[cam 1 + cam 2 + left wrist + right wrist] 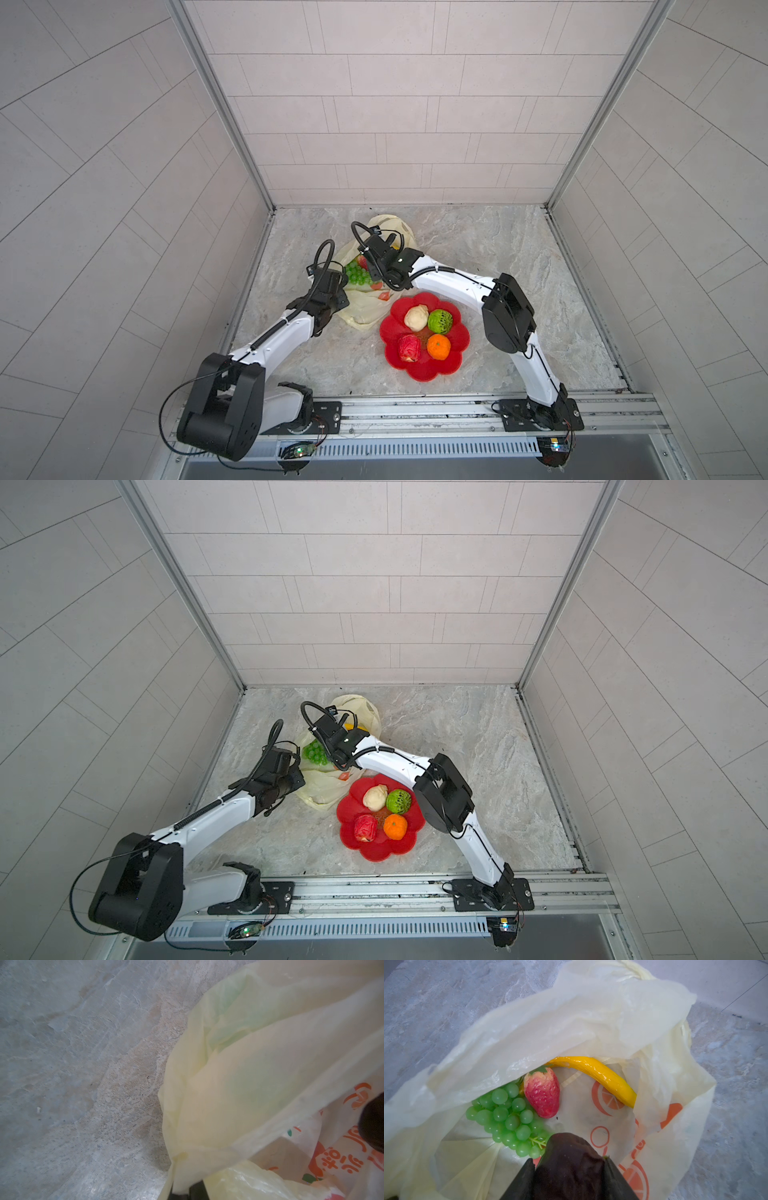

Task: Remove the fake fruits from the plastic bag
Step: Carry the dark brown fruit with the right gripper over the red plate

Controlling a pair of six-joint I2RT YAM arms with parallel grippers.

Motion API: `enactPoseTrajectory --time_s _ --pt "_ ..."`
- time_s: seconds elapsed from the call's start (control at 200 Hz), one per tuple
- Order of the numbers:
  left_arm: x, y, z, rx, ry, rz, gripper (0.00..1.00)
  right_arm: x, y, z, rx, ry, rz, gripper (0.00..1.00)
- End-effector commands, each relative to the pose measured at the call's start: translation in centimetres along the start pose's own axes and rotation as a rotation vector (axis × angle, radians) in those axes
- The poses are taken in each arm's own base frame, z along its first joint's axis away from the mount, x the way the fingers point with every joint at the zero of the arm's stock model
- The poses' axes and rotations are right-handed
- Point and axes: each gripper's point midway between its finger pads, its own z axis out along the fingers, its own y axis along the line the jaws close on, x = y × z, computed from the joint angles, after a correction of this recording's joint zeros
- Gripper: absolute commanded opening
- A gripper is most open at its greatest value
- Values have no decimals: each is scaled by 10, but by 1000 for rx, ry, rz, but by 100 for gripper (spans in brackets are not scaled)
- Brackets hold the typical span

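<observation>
The pale-yellow plastic bag (365,311) (324,787) lies open on the marble floor. Inside it the right wrist view shows a green grape bunch (508,1118), a strawberry (543,1095) and a yellow banana (600,1076). My right gripper (569,1159) (384,245) hangs over the bag's mouth, shut on a dark brown fruit (569,1174) that fills the gap between its fingers. My left gripper (187,1192) (338,293) is shut on the bag's edge (182,1167) at the left side. The grapes (358,274) also show in both top views.
A red flower-shaped plate (424,370) (374,850) sits just right of the bag with a cream fruit (416,318), a green netted one (440,321), a red one (409,348) and an orange (439,346). Tiled walls close in the back and both sides.
</observation>
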Motion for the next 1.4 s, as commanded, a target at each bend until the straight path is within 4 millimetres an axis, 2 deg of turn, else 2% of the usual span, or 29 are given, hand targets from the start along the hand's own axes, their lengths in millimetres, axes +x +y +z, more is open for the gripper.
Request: enactPoseTrajectory --time_s 0.0,0.145,0.285,0.445,0.731,0.861,1.031,1.216,1.396 --pt "-8 -2 -3 -13 -19 15 0 -7 -9 -47 20 -28 -91 48" --pt "-7 -1 -2 -18 -18 15 0 6 -34 -78 111 2 -176 48" --pt "-9 1 -5 -25 -25 19 0 33 -46 -102 130 39 -268 49" --pt "-10 1 -5 -29 -30 17 0 65 -54 -126 157 83 -385 49" --pt "-11 3 -5 -41 -32 17 0 109 -53 -161 131 113 -525 49" --pt "-12 5 -7 -45 -41 17 0 127 -45 -167 119 139 -579 49" --pt "-12 6 -7 -48 -43 17 0 154 -38 -162 135 197 -613 49" --pt "-12 5 -7 -48 -41 17 0 166 -30 -162 126 214 -632 49" --pt "-12 5 -6 -47 -39 17 0 184 -23 -152 106 264 -641 49"
